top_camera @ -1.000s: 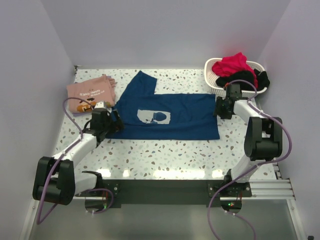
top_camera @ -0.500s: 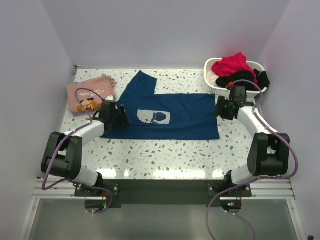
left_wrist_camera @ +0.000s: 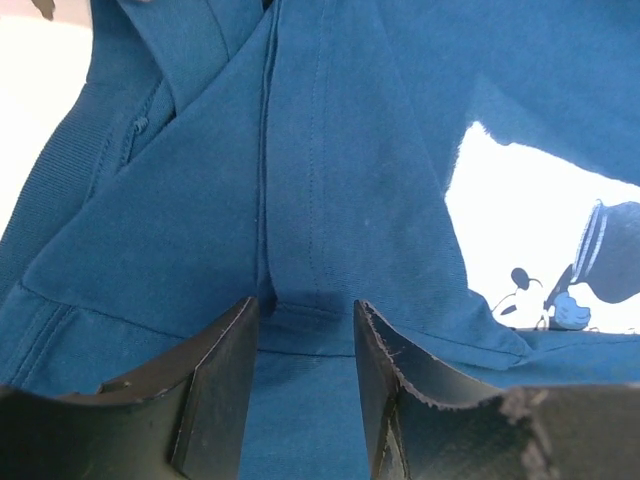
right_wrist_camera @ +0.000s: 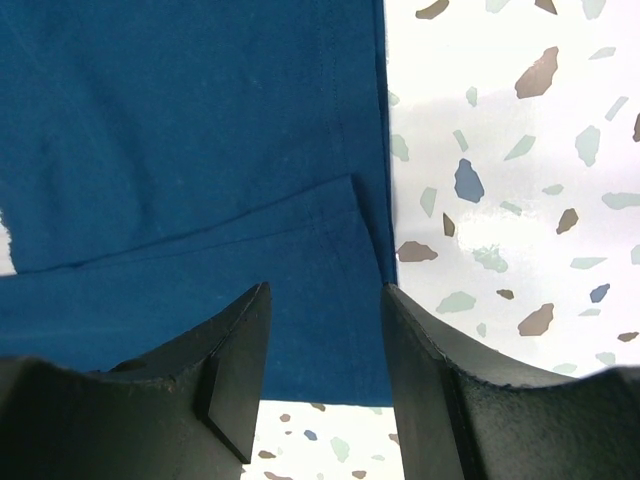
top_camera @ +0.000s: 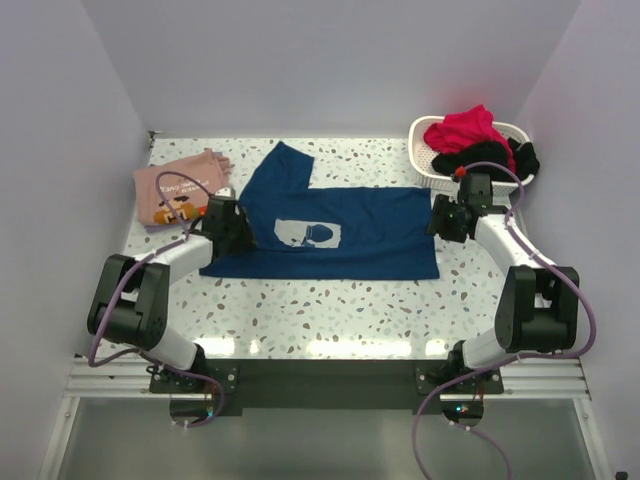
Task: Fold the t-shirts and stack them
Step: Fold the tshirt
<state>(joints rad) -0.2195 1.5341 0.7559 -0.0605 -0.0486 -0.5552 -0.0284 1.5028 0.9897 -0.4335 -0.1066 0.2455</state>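
The dark blue t-shirt (top_camera: pixel 350 235) lies flat mid-table with its pale print (top_camera: pixel 308 234) up and one sleeve pointing back. The salmon-pink t-shirt (top_camera: pixel 178 187) lies folded at the back left. My left gripper (top_camera: pixel 236 228) is down at the blue shirt's left end, open. In the left wrist view its jaws (left_wrist_camera: pixel 305 305) straddle a folded seam of the blue cloth (left_wrist_camera: pixel 340 170). My right gripper (top_camera: pixel 438 216) is at the shirt's right edge, also open. The right wrist view shows its jaws (right_wrist_camera: pixel 325 290) over the hem corner (right_wrist_camera: pixel 360 200), with flat cloth between them.
A white basket (top_camera: pixel 422 160) stands at the back right, holding a red garment (top_camera: pixel 462 128) and a black one (top_camera: pixel 498 155), just behind my right arm. Speckled tabletop (top_camera: pixel 330 305) runs along the front. Walls close in on the left, back and right.
My left gripper has moved down and right onto the blue shirt's left end, and its jaws have narrowed. The right gripper has risen a little and shifted slightly. The shirts lie as before.
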